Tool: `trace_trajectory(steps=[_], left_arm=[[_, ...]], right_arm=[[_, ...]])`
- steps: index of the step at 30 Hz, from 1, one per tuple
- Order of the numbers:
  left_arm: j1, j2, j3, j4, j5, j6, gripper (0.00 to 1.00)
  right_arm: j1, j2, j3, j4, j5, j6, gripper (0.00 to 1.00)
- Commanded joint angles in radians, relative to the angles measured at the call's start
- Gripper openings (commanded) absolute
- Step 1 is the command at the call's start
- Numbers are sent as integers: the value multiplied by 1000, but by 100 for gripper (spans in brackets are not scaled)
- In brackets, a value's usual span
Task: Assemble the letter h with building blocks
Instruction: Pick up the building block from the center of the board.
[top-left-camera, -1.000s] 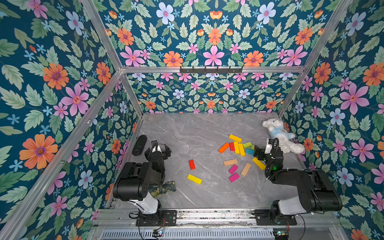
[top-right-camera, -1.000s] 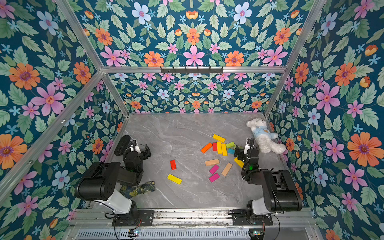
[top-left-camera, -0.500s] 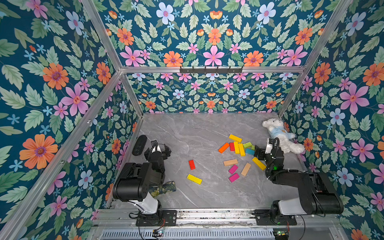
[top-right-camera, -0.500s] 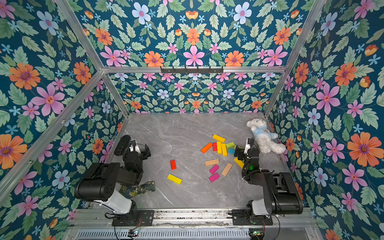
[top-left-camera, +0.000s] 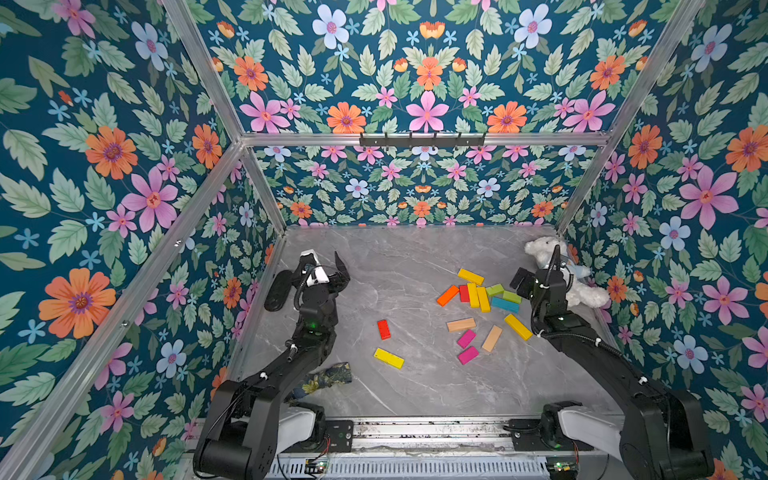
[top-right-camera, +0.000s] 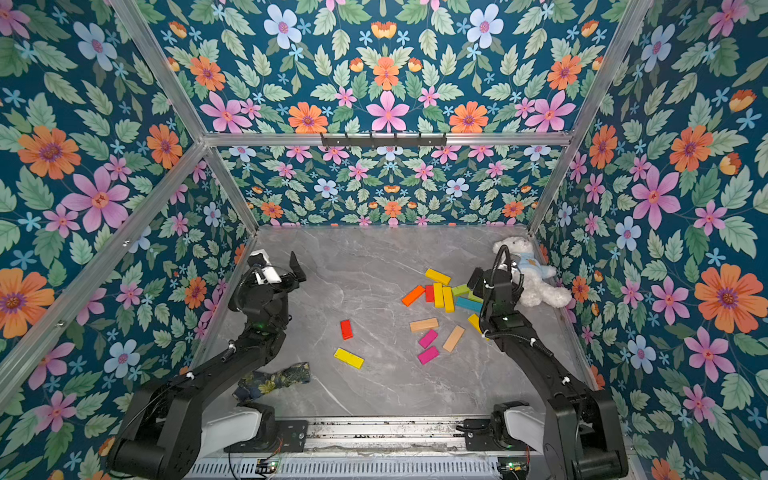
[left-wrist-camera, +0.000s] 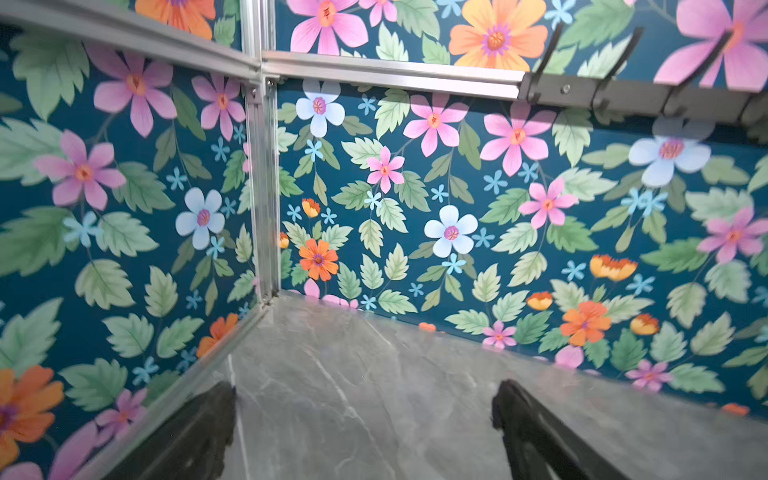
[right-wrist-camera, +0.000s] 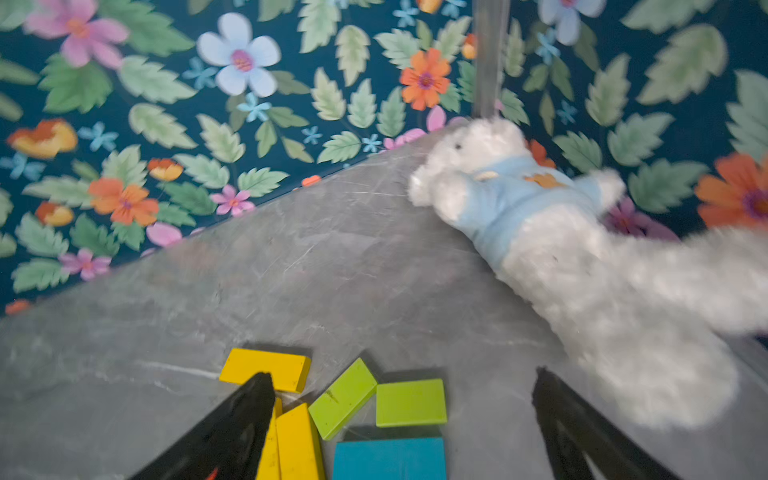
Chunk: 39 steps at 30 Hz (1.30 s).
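Note:
The building blocks lie flat on the grey marble table (top-left-camera: 415, 266). Right of middle, orange (top-left-camera: 447, 295), red (top-left-camera: 464, 293), yellow (top-left-camera: 478, 296), green (top-left-camera: 494, 289) and blue (top-left-camera: 505, 305) blocks are bunched together. Pink (top-left-camera: 466, 338) and plain wood (top-left-camera: 461, 324) ones lie nearer the front. A red block (top-left-camera: 383, 329) and a yellow block (top-left-camera: 388, 358) lie apart near the middle. My right gripper (top-left-camera: 540, 270) (right-wrist-camera: 401, 374) is open above the green blocks (right-wrist-camera: 409, 402), holding nothing. By the left wall, my left gripper (top-left-camera: 312, 266) (left-wrist-camera: 365, 388) is open over bare table.
A white plush bear (top-left-camera: 582, 286) (right-wrist-camera: 561, 249) in a blue shirt lies against the right wall, close beside my right gripper. A crumpled floral cloth (top-left-camera: 324, 380) lies at the front left by the left arm. Floral walls enclose three sides.
Both arms have unfolded and carried their grippers up and toward the back wall. The blocks and the bear have not moved.

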Motion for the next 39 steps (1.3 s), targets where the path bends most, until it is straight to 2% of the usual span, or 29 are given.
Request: trace_trajectory(steps=[1,2,3,5,8,14,17,20,24,28,33,36,39], left_arm=[[2,-50,63,-319,-149,-405,100],[13,-60,74,-383,-165,-505,100],[33,-73,66,-377,-111,-525,100],[45,-96,32,-323,-25,-524,100],[48,-107,59,-357,100,-514,100],[40,-26,271,-682,344,-474,99],[-30,2,319,-857,375,-479,92],[-184,-28,274,-972,319,-497,90],[-297,-28,252,-1220,296,-633,84],[-339,-40,228,-1407,417,-793,83],[-381,-30,203,-1485,587,-937,87],[-449,11,210,-1483,596,-1008,84],[-509,110,265,-1483,582,-1021,84]], right_arm=[[-27,-41,-47,-67,-110,203,95],[-28,-57,-78,-21,-142,213,96],[-28,-77,-107,20,-149,231,99],[-28,-103,-128,40,-195,231,99],[-28,-89,-57,-98,-254,193,99],[-23,-25,42,-286,-391,158,99],[21,-20,43,-331,-408,135,99],[68,-2,60,-403,-401,124,99],[133,12,75,-470,-335,136,99],[188,23,84,-505,-256,148,99],[189,17,59,-491,-244,170,99],[188,-6,26,-469,-232,173,99],[189,-24,0,-456,-231,172,99]])
